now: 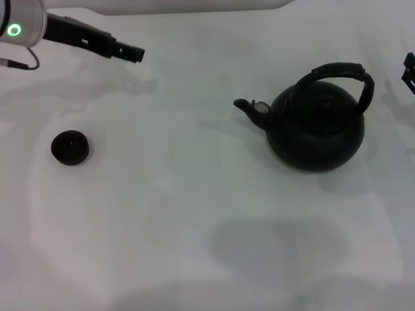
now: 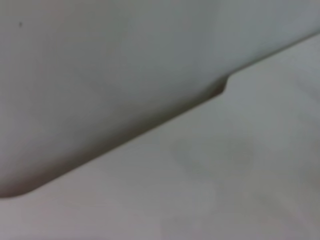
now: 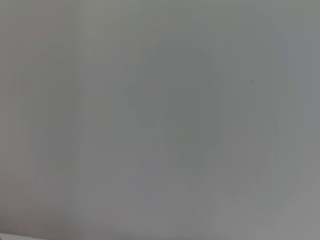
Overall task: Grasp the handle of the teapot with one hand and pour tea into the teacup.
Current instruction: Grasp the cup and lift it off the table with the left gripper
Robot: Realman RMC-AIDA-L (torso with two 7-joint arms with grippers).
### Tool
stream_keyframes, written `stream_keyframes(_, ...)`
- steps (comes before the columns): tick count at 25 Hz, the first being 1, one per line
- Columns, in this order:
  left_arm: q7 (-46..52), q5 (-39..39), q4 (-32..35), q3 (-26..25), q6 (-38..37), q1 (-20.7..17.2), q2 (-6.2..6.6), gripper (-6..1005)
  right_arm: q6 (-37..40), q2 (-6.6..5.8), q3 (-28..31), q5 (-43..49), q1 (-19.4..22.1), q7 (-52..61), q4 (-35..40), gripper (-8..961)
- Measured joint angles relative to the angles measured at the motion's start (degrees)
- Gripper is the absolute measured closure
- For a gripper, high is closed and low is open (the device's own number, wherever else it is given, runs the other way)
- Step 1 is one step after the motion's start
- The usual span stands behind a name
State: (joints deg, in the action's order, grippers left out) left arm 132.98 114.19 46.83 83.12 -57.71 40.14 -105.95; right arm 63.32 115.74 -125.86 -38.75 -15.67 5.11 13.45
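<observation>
Teapot (image 1: pixel 316 133) and teacup (image 1: pixel 70 147) stand untouched, well apart on the white worktop (image 1: pixel 194 227).

Pot at 3 o'clock, spout toward the cup at 9; handle (image 1: pixel 340 72) arched upright, clear above for a grasp. Left tool (image 1: pixel 133 53) hovers at 11, right tool (image 1: pixel 409 70) at the 2 o'clock edge; spread of either: cannot tell. Open worktop lies between for the pour.

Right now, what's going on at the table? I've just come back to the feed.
Nothing is being held yet. The teapot stands upright on the white table, its spout facing the teacup, which sits well apart on the robot's left. The handle is untouched. The left gripper hangs at the far left; the right gripper only shows at the right edge.
</observation>
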Motion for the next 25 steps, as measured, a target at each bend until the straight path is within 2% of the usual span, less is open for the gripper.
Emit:
stream_keyframes(4,3.62,15.30,6.20,-9.50,-5.31,-1.69,-4.83,106,-0.23,0.01,0.00,-0.05,-0.31,-0.07,-0.07,108)
stream_keyframes(7,4.35,19.62,6.71,-12.06,-7.22,-1.81,-6.81,107,-0.27,0.01,0.00,-0.07,-0.45,-0.14,-0.16,108)
stream_keyframes(10,5.32,23.41,7.24,-12.10,-8.84,-1.98,-8.35,107,-0.30,0.01,0.00,-0.09,-0.71,-0.18,-0.68,108)
stream_keyframes(13,6.50,27.01,7.71,-12.22,-10.46,-2.07,-9.09,107,-0.34,0.01,0.00,-0.10,-0.77,-0.12,-0.76,108)
stream_keyframes(20,9.94,33.76,12.47,-12.32,-15.26,-3.03,-9.79,107,-0.41,0.01,0.00,-0.10,-0.76,-0.11,-0.80,108)
stream_keyframes(23,10.22,35.20,12.58,-12.06,-16.99,-2.76,-9.98,107,-0.41,0.01,0.00,-0.10,-0.77,-0.10,-0.80,108)
stream_keyframes(25,9.97,36.79,12.25,-11.99,-17.72,-2.61,-10.62,107,-0.45,0.01,0.00,-0.10,-0.87,-0.09,-0.80,109)
